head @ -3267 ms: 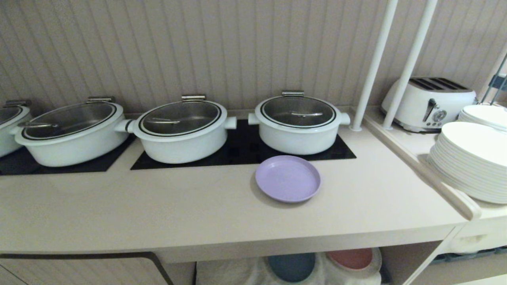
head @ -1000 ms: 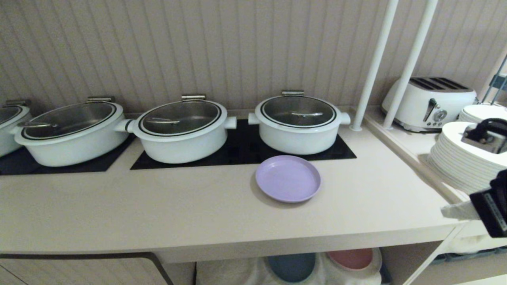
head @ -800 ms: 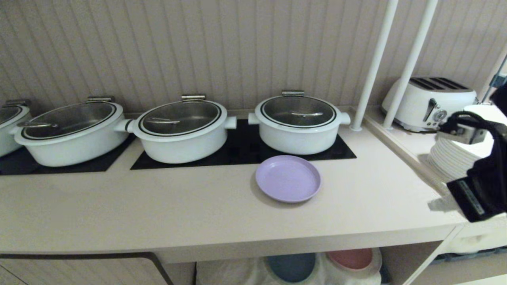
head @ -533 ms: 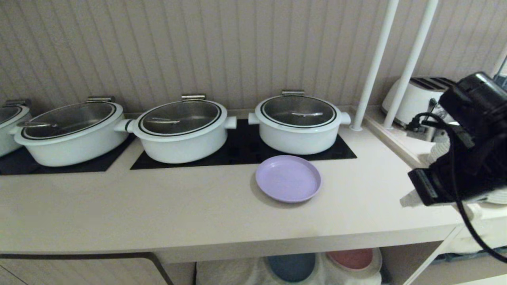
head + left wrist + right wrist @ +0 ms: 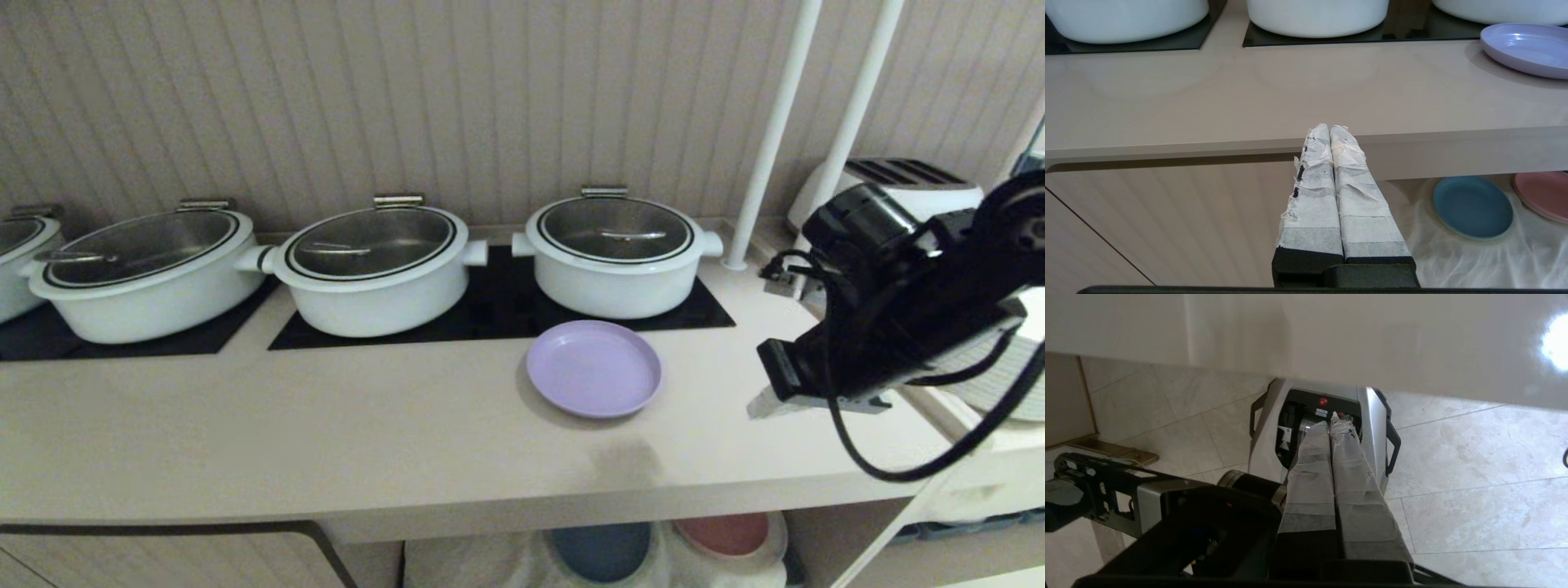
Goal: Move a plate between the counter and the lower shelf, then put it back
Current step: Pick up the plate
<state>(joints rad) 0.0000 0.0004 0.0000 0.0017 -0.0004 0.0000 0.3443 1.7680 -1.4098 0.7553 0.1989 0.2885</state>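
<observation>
Head view: right gripper [image 5: 763, 404] above counter [image 5: 326, 425]

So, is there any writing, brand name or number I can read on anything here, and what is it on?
No text here can be read.
The white sticker on the robot's base: too small to read.
The plate, pots and toaster: no lettering shows.

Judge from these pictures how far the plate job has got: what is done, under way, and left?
Done: nothing; the plate lies on the counter. Under way: the right gripper, shut and empty, hangs beside it. Left: carrying it to the lower shelf and back.
</observation>
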